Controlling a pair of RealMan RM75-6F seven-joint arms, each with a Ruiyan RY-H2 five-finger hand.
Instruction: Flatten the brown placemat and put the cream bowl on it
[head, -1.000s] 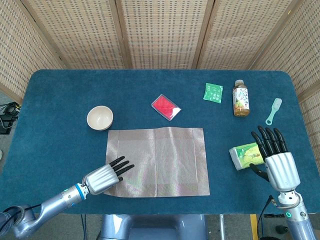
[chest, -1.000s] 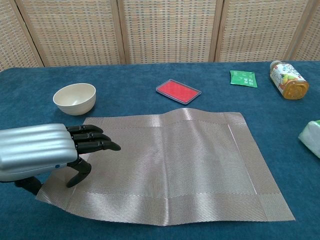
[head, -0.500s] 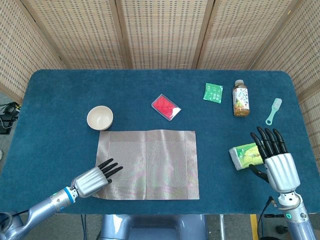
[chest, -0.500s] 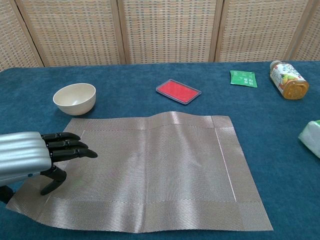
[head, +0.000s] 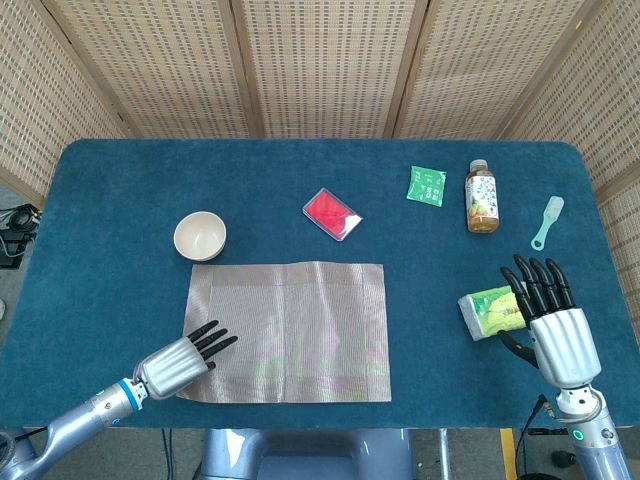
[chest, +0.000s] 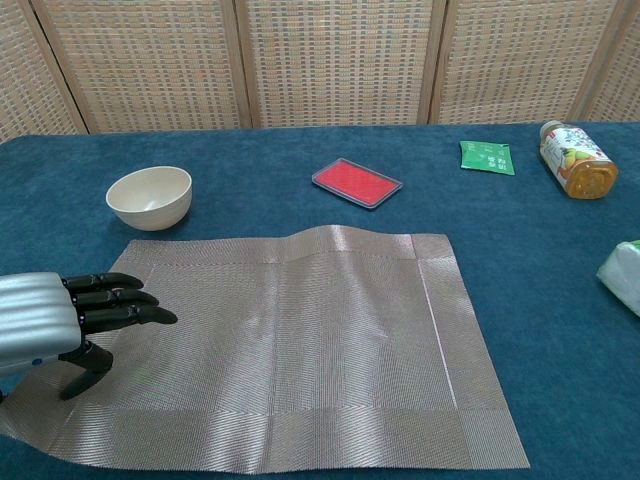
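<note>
Brown placemat (head: 290, 330) under left hand (head: 180, 362) fingers (chest: 115, 303) (near corner).

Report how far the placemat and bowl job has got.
Done: the brown placemat lies spread open on the table. In hand: the left hand rests on its near left corner, and a ripple remains along the far edge in the chest view. Left: the cream bowl sits off the mat beside its far left corner. The right hand rests open by a green packet.
</note>
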